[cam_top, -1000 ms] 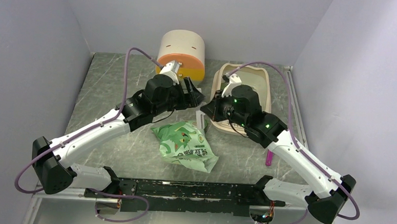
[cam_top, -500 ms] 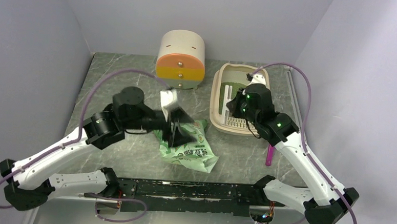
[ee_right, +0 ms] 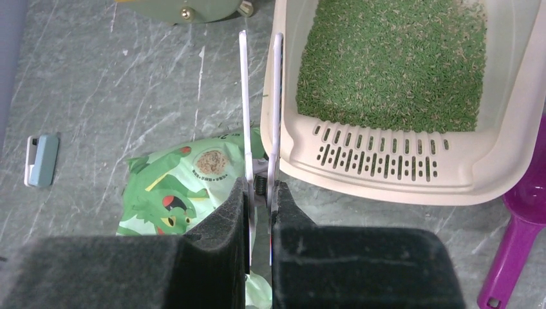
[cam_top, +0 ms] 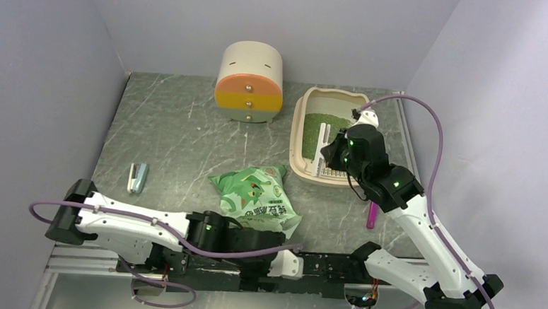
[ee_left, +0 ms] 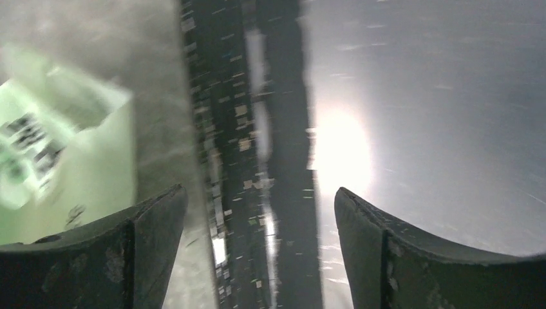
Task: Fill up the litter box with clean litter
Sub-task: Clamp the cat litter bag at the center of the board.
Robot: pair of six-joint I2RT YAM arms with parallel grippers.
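As the left gripper (ee_left: 257, 199) is retreating wide and empty, the right gripper (ee_right: 259, 193) is clamping a white plastic clip (ee_right: 277, 96); the beige plastic litter box (ee_right: 386, 174) ahead is looking filled.

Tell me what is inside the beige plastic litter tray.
Small light-green granules cover the bottom of the beige rectangular plastic tray, and nothing else shows inside. The tray's floor beneath them is hidden.

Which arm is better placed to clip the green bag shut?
Right. The right gripper holds the white clip, close to the green bag. The left gripper stands open and empty at the near edge of the table.
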